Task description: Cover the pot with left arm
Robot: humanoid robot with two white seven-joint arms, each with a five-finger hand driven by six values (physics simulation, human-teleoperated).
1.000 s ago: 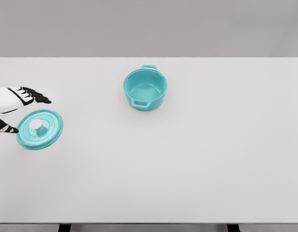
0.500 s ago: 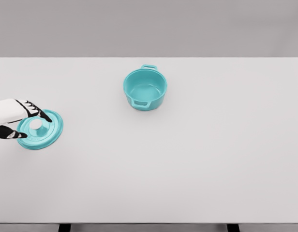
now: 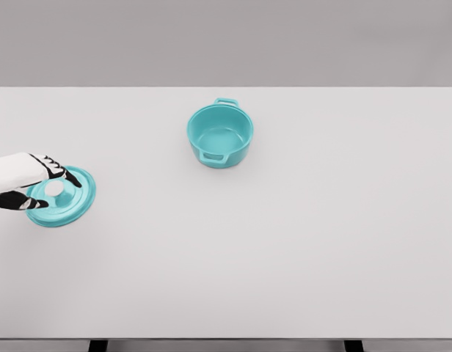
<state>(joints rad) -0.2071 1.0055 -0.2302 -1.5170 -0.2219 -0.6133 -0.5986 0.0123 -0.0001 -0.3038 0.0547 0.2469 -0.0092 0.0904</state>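
One weak pinch is your risk: at the frame's left edge your left hand (image 3: pixel 37 187) brackets the lid (image 3: pixel 62 196) knob, unclenched, lid flat on the tabletop (image 3: pixel 285 235), well apart from the pot (image 3: pixel 220 135).

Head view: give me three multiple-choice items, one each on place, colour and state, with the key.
1. Where is the lid? A) on the pot B) flat on the table, far left C) right of the pot
2. What colour is the pot? A) red B) teal C) black
3. What state is the pot in? A) uncovered B) covered C) tipped over

Key: 1 B, it lies by the left hand at the white table's left edge; 2 B, teal like the lid; 3 A, its inside shows.
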